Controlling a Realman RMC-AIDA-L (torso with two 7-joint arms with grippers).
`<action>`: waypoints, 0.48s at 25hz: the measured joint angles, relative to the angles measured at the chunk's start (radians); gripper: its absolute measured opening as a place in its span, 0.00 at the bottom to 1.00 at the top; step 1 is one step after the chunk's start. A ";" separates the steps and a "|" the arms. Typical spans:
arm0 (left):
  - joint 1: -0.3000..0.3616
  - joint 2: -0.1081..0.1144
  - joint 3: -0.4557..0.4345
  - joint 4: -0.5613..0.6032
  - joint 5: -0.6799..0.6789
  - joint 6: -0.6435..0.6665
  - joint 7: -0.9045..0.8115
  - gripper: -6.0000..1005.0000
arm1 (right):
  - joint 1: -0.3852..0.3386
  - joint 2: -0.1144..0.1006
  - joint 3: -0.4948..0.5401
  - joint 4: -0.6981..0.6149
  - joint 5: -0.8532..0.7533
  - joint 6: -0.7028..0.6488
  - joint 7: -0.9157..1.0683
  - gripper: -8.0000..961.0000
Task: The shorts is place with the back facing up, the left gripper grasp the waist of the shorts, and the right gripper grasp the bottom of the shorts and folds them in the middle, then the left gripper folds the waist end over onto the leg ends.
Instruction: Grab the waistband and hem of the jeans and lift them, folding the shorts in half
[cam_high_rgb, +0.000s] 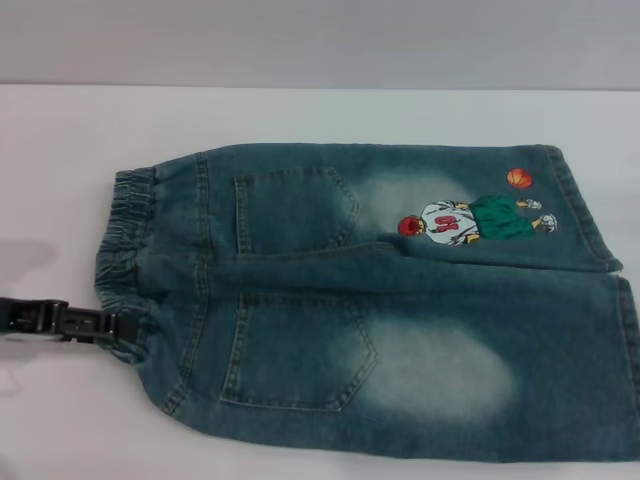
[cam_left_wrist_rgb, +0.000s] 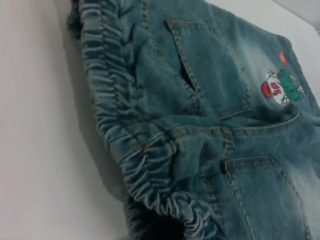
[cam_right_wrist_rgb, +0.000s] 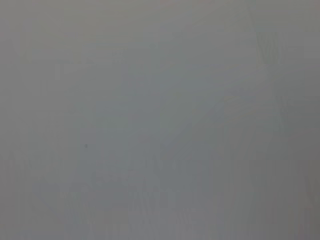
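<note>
Shorts (cam_high_rgb: 380, 300) are lying back up, spread flat on the white surface (cam_high_rgb: 300, 110), waist toward its left edge, leg ends running off past the right; no fold is showing yet, so both folds are remaining; left gripper (cam_high_rgb: 95, 325) is sitting at the waistband (cam_high_rgb: 125, 250), jaws apparently pinching it, not certain; right gripper isn't showing anywhere.

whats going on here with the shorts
A pair of denim shorts lies flat on the white table, back pockets up and still unfolded. The left gripper is at the elastic waistband, at its near end. The right gripper is out of sight; its wrist camera shows only blank grey.
</note>
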 joint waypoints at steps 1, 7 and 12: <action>0.000 0.000 0.000 0.000 0.000 0.000 0.000 0.80 | 0.000 0.000 0.000 0.000 0.000 0.000 0.000 0.59; -0.016 -0.005 0.000 0.000 -0.003 -0.014 0.003 0.80 | 0.000 0.000 0.000 0.000 0.000 0.000 0.000 0.59; -0.023 -0.007 0.000 0.000 -0.004 -0.039 0.003 0.80 | 0.000 0.000 0.000 0.000 0.000 0.000 0.002 0.59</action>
